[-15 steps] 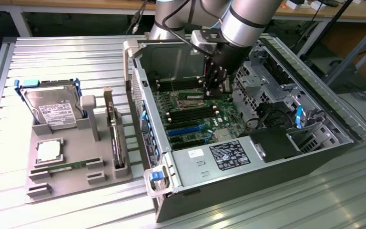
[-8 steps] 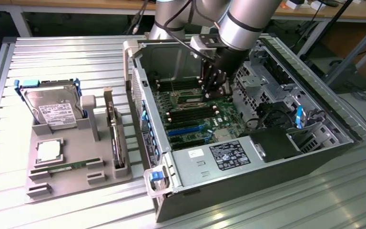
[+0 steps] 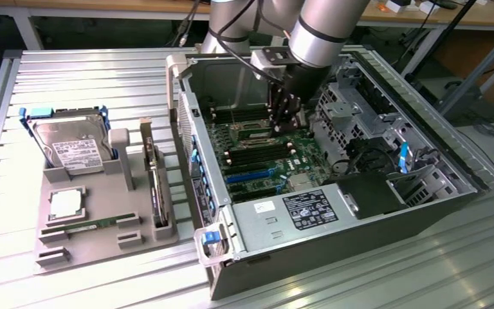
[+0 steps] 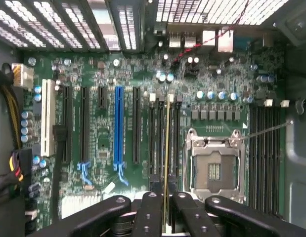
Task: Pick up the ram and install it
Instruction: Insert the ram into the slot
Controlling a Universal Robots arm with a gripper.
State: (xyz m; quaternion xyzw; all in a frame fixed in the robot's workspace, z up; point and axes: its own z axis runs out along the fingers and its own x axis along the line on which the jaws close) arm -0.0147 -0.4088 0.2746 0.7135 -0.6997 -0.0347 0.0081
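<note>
In the wrist view my gripper (image 4: 166, 217) is shut on the ram (image 4: 166, 148), a thin green stick seen edge-on between the black fingers (image 4: 149, 212). It hangs over the row of black memory slots (image 4: 162, 138) beside the empty processor socket (image 4: 214, 165), lined up along them; I cannot tell whether it touches a slot. From the exterior view the gripper (image 3: 282, 123) reaches down inside the open computer case (image 3: 333, 212), just above the motherboard (image 3: 264, 161). A second green ram stick (image 3: 84, 226) lies on the grey tray (image 3: 101, 254).
The tray at the exterior view's left also holds a hard drive in a blue caddy (image 3: 71, 147), a silver-topped processor chip (image 3: 67, 203) and an upright expansion card (image 3: 155, 187). Case walls, a drive cage (image 3: 359, 112) and cables (image 3: 359, 161) crowd the gripper. A blue slot (image 4: 118, 128) lies nearby.
</note>
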